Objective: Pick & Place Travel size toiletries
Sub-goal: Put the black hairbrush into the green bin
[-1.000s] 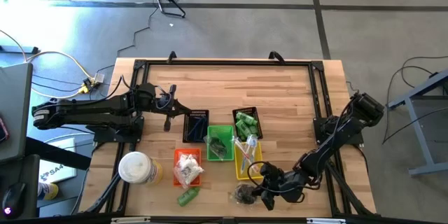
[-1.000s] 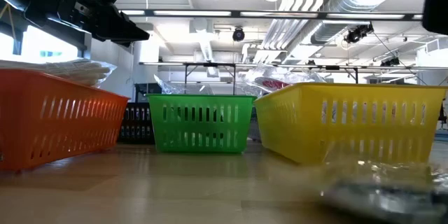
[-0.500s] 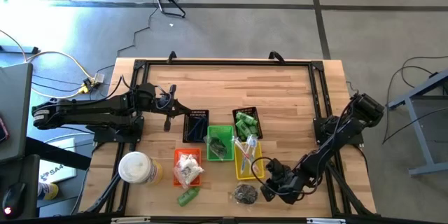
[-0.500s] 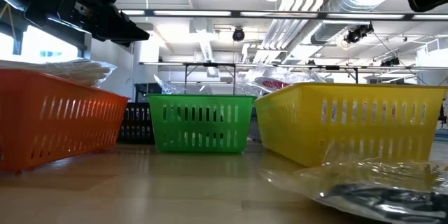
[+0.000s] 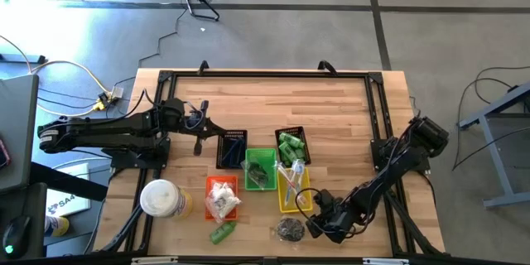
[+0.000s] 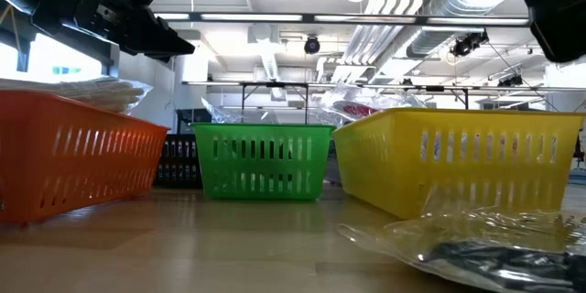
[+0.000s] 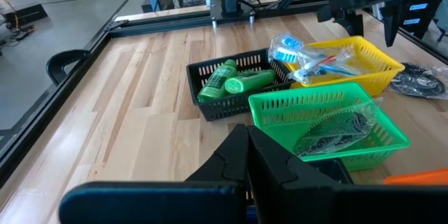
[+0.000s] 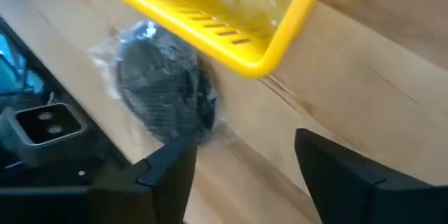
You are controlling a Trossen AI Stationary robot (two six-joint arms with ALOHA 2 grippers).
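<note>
Right gripper [image 8: 241, 168] of mine hangs with its two dark fingers spread apart and nothing between them, low over the front part of the table, beside a clear-wrapped dark piece [image 5: 289, 228] that lies loose on the wood. That packet sits just outside the corner of the yellow basket [image 8: 231, 38], not in any basket, so I judge it is one of the toiletries not yet sorted, and my jaws stand wide so they can take its crumpled wrap. A green bottle [image 5: 221, 233] also lies loose near the front edge, beside the orange basket [image 5: 209, 184] with its white wrapped pieces. Farther in, the yellow basket holds slim wrapped sticks [image 7: 308, 54], the green basket [image 7: 329, 108] a dark wrapped piece, and a black basket [image 7: 203, 87] more green tubes [image 7: 234, 80]: like with like, it seems. My left gripper [image 5: 199, 142] waits farthest off, shut and empty, near the second black basket [image 5: 231, 149].
</note>
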